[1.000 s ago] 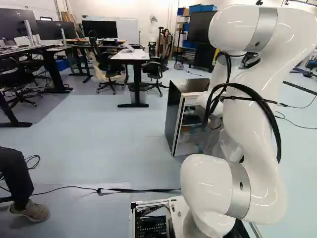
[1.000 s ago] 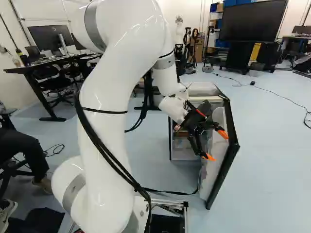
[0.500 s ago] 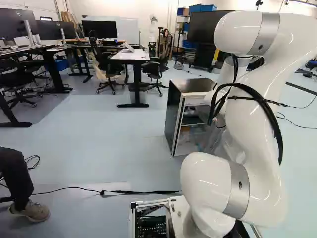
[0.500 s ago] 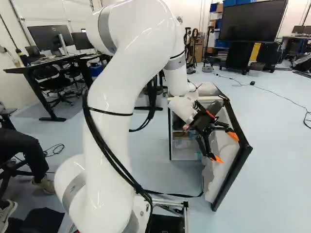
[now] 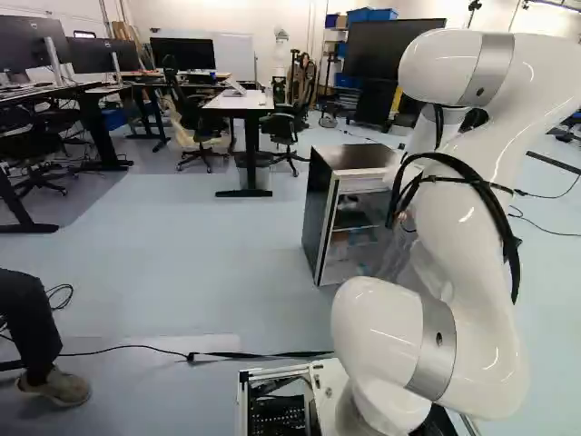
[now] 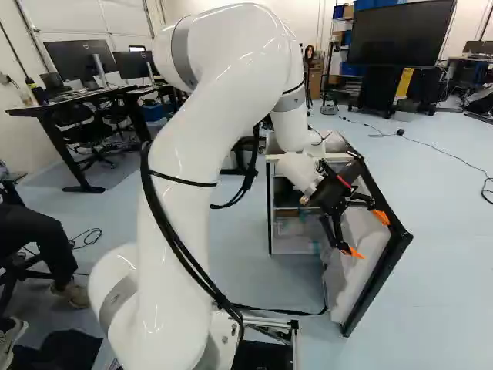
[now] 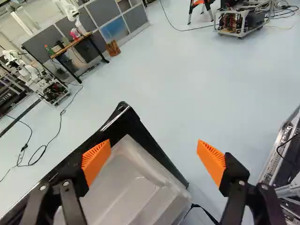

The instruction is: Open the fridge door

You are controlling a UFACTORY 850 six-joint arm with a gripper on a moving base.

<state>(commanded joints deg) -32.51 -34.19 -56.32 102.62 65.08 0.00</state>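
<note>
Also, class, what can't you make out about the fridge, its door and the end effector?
- End effector: hidden behind the arm in the left base view.
- Items inside the fridge: too small and blurred to name in either base view.
- Door: partly cut off by the wrist view's edge.

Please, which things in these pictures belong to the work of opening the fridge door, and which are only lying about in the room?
For the job:
- fridge
- fridge door, already partly open
- gripper
- white arm

Only lying about:
- large black screen
- white-topped desk
- office chair
- another robot
</note>
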